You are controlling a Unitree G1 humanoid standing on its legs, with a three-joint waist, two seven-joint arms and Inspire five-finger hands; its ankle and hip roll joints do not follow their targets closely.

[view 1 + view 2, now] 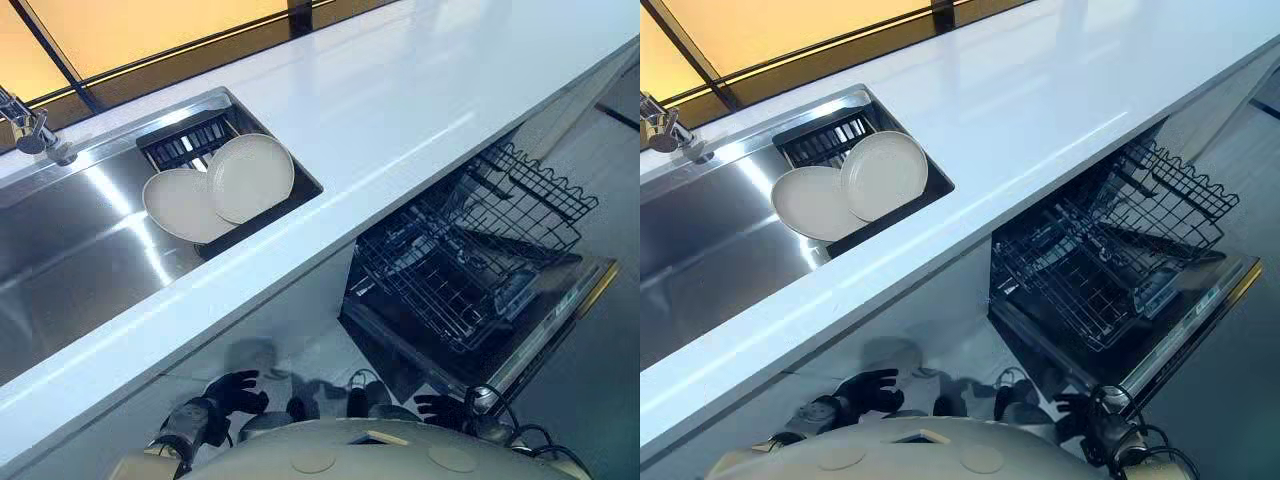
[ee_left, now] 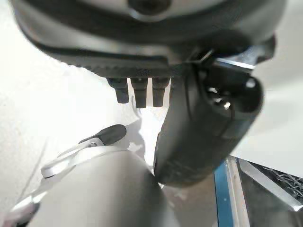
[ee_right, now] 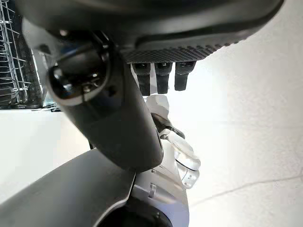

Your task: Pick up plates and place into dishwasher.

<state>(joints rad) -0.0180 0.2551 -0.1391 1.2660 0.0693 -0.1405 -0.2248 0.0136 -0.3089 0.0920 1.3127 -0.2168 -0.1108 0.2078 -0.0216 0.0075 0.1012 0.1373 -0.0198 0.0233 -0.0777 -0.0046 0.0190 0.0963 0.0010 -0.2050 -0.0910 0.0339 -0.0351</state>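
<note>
See 2 plates (image 1: 250,178) overlapping in dark rack (image 1: 178,146) at sink (image 1: 70,255) right end. Spot dishwasher (image 1: 560,312) open below counter (image 1: 400,110), wire basket (image 1: 450,262) out. Note L hand (image 1: 236,392), R hand (image 1: 440,408) low, fingers loose, holding nothing.

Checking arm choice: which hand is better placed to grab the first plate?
Left, probably. The plates lean in the sink, on the side of the left hand; the right hand hangs by the open dishwasher. Both hands are open and low.
</note>
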